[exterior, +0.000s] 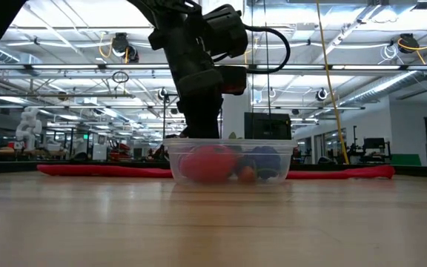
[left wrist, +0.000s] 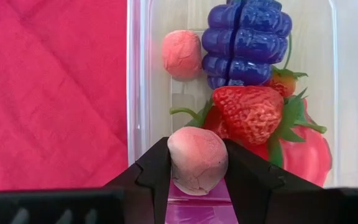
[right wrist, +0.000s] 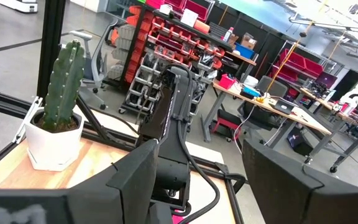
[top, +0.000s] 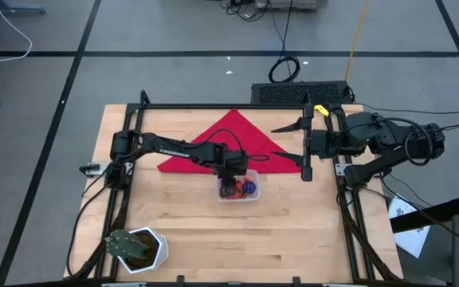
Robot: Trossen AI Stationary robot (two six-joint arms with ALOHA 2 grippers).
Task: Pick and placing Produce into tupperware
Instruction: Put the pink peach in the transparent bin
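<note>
Wooden tabletop [top: 293,231] is carrying everything you are working with, and you are reading it from the left wrist outward. Nearest, the left gripper [left wrist: 196,163] is clamping a pale pink ball [left wrist: 197,159] between its two fingers, directly over the near end of the tupperware [top: 238,197], so the drop is lying straight below rather than off to a side. Beyond the ball, inside the tub, you are counting one more pink ball [left wrist: 181,53], one blue-purple grape bunch [left wrist: 247,38] whose long axis is running along the tub's length, one clear strawberry [left wrist: 252,112] with at least one more partly hidden, and a larger red fruit [left wrist: 309,155]. Left of the tub, one red cloth [left wrist: 48,87] is lying flat beside it. Farther off, the right gripper [right wrist: 194,165] is waiting with fingers apart at the table's right edge, well apart from the tub, making the left arm the nearer one. One potted cactus [top: 136,247] is standing at the front left corner.
</note>
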